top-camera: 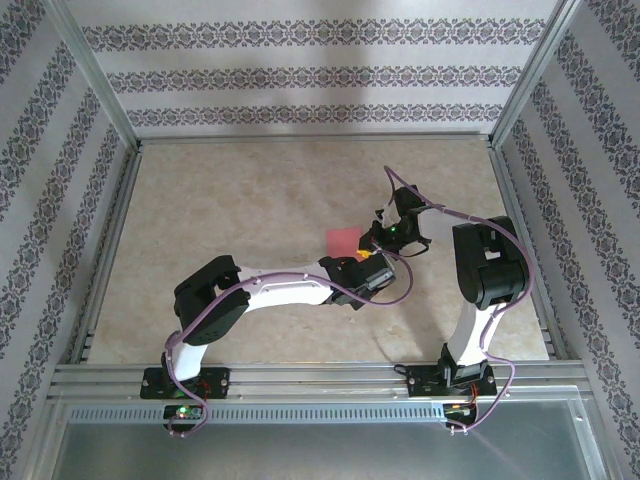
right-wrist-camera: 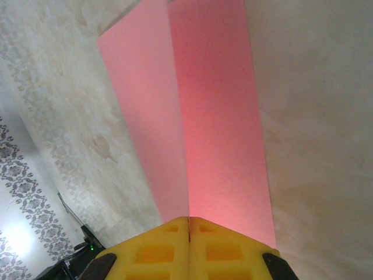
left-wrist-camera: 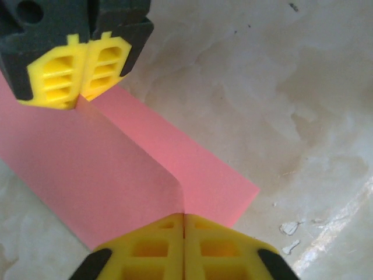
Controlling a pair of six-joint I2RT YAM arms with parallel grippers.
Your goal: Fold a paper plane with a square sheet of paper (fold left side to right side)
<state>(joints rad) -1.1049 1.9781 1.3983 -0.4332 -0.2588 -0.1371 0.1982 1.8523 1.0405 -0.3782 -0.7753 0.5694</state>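
Observation:
The square sheet of paper [top-camera: 342,240] is salmon pink and lies near the middle of the table, part of it lifted off the surface. In the left wrist view the sheet [left-wrist-camera: 134,175] has one flap standing up, held at both ends. My left gripper [left-wrist-camera: 184,217] is shut on the near end of that flap's edge. My right gripper [left-wrist-camera: 81,96] is shut on the far end. In the right wrist view the raised paper [right-wrist-camera: 215,116] runs straight away from my right gripper [right-wrist-camera: 189,220]. From above, the left gripper [top-camera: 362,262] and the right gripper [top-camera: 378,238] meet at the sheet's right side.
The table top [top-camera: 250,200] is beige marble pattern, boxed in by aluminium rails [top-camera: 310,140] and patterned walls. A few small white flecks [left-wrist-camera: 289,228] lie on the surface right of the paper. The right arm's elbow [top-camera: 490,265] stands tall at the right.

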